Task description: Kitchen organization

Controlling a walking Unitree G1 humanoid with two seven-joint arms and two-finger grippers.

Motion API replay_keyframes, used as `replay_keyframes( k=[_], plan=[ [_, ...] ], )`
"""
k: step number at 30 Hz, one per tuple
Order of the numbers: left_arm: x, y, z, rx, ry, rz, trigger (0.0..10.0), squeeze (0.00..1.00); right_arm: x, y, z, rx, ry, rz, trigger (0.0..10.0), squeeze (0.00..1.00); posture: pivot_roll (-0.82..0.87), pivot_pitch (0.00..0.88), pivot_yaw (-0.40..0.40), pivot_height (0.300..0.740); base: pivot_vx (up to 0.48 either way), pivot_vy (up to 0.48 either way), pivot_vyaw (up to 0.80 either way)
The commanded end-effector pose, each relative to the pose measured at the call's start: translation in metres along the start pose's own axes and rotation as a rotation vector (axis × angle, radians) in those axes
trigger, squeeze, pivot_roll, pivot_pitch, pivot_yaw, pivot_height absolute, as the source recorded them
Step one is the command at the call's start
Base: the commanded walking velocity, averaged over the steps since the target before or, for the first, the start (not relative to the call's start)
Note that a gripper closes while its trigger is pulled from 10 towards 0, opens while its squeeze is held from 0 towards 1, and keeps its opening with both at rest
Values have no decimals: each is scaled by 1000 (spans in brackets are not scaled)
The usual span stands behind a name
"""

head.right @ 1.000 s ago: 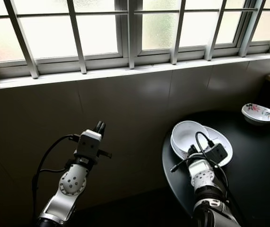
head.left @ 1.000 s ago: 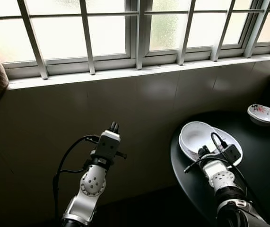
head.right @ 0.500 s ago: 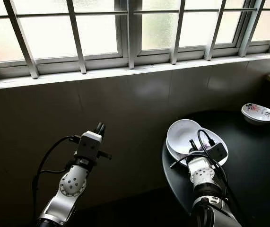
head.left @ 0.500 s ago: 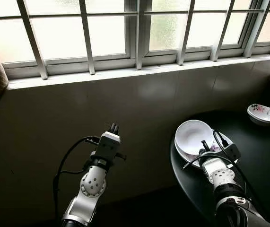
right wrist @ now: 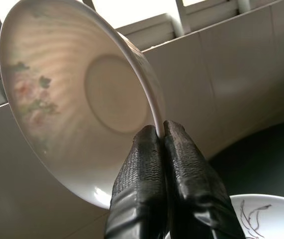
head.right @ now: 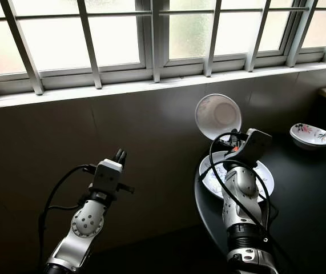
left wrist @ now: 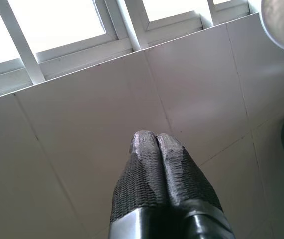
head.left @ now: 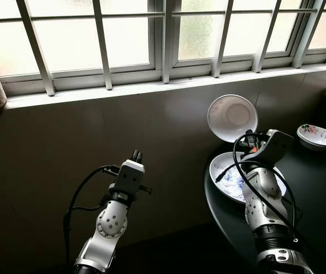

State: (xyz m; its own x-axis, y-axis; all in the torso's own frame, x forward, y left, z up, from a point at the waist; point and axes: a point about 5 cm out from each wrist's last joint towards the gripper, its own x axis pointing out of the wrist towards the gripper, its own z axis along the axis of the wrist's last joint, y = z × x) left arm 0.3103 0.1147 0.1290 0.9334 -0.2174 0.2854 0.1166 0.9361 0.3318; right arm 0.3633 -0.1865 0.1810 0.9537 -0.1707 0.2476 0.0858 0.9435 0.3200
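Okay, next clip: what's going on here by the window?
The right claw is shut on the rim of a white bowl, holding it tilted in the air above a patterned plate on the dark round table. A small flowered dish sits farther back on the table. The left claw is shut on nothing, raised towards the tiled wall below the window.

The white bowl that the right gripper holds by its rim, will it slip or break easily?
Probably slippery: the white bowl looks glazed, and the right gripper pinches only its thin rim. Likely fragile, apparently ceramic. Tilted on edge above the plate, it may swing.
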Motion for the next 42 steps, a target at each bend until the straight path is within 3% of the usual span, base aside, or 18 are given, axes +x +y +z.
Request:
replay_keyframes(
  k=[1, 4, 13, 21, 26, 42],
  plan=[
    [-2, 0, -3, 11, 7, -4, 10000, 0, -6, 11, -4, -36, 1, 73, 0, 0, 18, 0, -4, 740, 0, 0, 425],
    [-4, 1, -4, 16, 14, 1, 10000, 0, -18, 25, -17, -91, 50, 173, 0, 0, 18, 0, -3, 740, 0, 0, 800],
    [-8, 8, -9, 35, 43, 26, 10000, 0, -51, 44, -44, -162, 157, 371, 0, 0, 23, 0, -7, 740, 0, 0, 800],
    [-12, 7, -15, 36, 85, 21, 10000, 0, -69, 45, -56, -173, 221, 395, 0, 0, 24, 0, -7, 740, 0, 0, 800],
    [-9, 5, -14, 23, 84, 16, 10000, 0, -70, 46, -57, -166, 225, 386, 0, 0, 23, 0, -6, 740, 0, 432, 800],
    [-7, 6, -9, 26, 44, 25, 10000, 0, -59, 48, -43, -174, 156, 348, 0, 0, 27, 0, -11, 740, 0, 0, 800]
  ],
)
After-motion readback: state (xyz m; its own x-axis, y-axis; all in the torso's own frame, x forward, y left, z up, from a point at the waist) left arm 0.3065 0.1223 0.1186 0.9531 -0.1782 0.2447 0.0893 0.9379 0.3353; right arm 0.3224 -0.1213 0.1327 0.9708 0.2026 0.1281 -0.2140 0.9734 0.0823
